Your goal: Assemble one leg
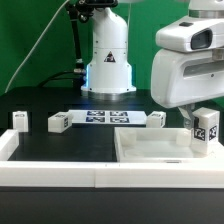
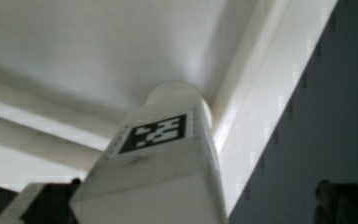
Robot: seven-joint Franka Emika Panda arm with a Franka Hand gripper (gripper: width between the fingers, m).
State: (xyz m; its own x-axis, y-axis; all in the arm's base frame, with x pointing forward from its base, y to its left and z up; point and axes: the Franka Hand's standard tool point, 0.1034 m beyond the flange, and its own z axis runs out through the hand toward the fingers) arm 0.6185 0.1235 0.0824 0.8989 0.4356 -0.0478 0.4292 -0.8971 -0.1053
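Observation:
A white leg with a black-and-white tag stands at the near corner of the large white panel, on the exterior view's right. My gripper hangs right over it. In the wrist view the leg rises between the two dark fingers, close to one and with a clear gap to the other. The jaws are spread wider than the leg, so my gripper is open. The panel's raised rim runs behind the leg.
Three more white legs lie on the black table: one far left, one beside it, one right of the middle. The marker board lies between them. A white border rail runs along the front. The robot base stands behind.

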